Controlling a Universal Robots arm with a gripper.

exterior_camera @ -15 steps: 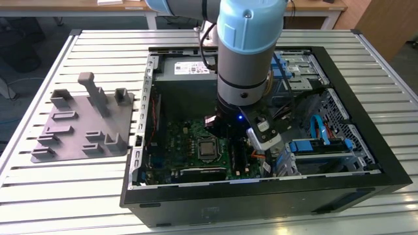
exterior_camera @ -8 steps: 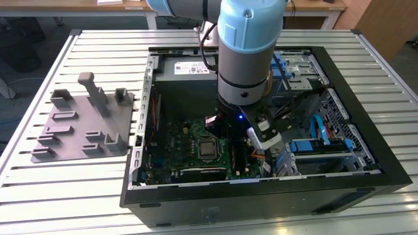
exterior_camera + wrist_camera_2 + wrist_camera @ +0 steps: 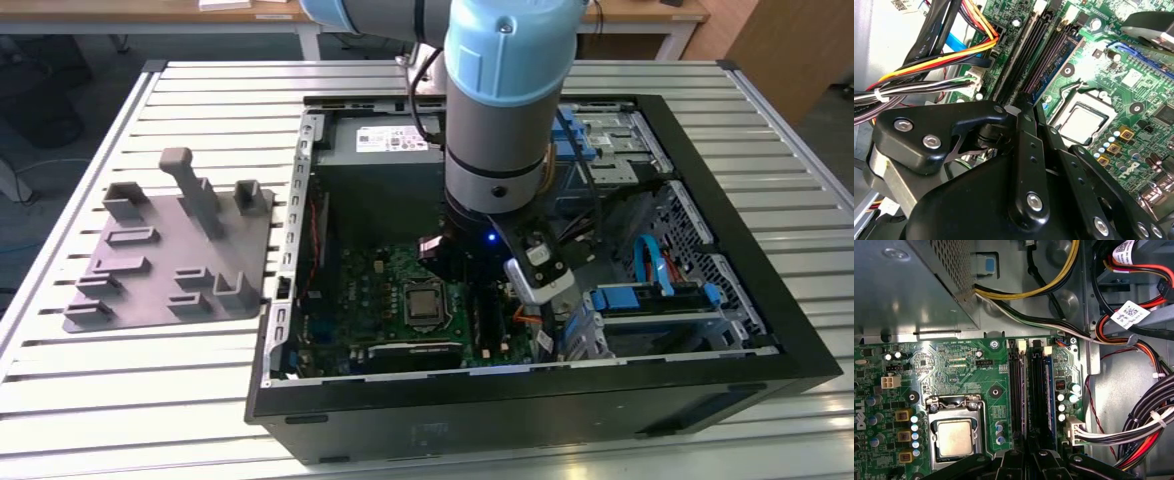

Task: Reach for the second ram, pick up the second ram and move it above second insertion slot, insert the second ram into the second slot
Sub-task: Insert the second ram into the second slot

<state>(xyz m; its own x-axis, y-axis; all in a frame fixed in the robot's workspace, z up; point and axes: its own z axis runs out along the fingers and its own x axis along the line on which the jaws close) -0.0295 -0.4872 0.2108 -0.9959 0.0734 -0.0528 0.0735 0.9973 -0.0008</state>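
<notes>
In the exterior view, the open computer case (image 3: 534, 400) lies on the slatted table (image 3: 134, 400), its black near wall closest. Just inside lies the green motherboard (image 3: 380, 280) with the processor socket (image 3: 424, 305). To its right the arm (image 3: 501, 130) reaches straight down, and the pincer (image 3: 491, 298) sits low over the bank of memory slots (image 3: 1026, 390).

In both wrist views the pincer's black links (image 3: 1024, 165) converge above those slots. The pincer is nearly shut, but I cannot tell whether it is pinching anything.

The second ram (image 3: 1051, 390), as far as I can make out, is the dark, blue-edged board (image 3: 1056, 67) standing upright in the bank. It is on the side away from the socket, beside bundled cables (image 3: 1144, 430).

Left of the case a grey fixture plate (image 3: 167, 250) rests on the table. At the case's far end sits the power supply (image 3: 380, 140).
</notes>
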